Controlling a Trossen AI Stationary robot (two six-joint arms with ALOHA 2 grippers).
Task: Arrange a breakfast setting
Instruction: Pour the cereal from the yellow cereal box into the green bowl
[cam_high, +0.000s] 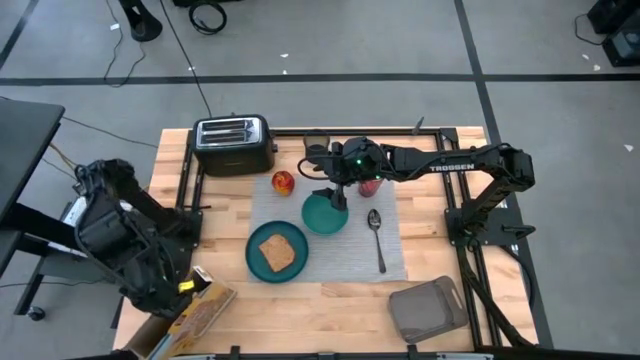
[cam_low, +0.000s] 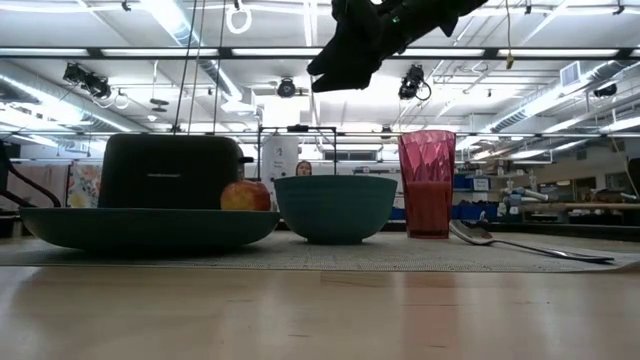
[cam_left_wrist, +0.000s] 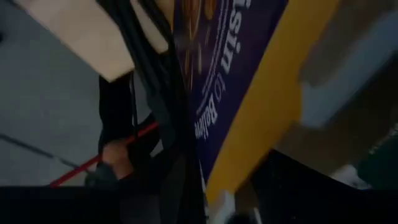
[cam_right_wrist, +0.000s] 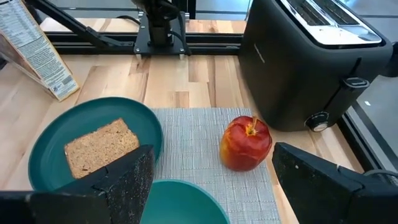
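On the grey placemat (cam_high: 390, 255) lie a teal plate (cam_high: 255, 262) with a toast slice (cam_high: 277, 252), a teal bowl (cam_high: 322, 215), a metal spoon (cam_high: 377, 240) and a red-yellow apple (cam_high: 283, 182). The pink cup (cam_low: 427, 180) stands behind the bowl, partly under my right arm in the high view. My right gripper (cam_high: 335, 195) hangs open above the bowl, touching nothing. A cereal box (cam_high: 203, 312) sits tilted at the table's near left corner. My left gripper (cam_high: 172, 282) is right at its upper end. The box (cam_left_wrist: 249, 93) fills the left wrist view.
A black-and-chrome toaster (cam_high: 233, 143) stands at the far left, just behind the apple. A grey square tray (cam_high: 428, 310) lies at the near right corner. Black frame rails (cam_high: 190, 190) run along the table's left and far edges.
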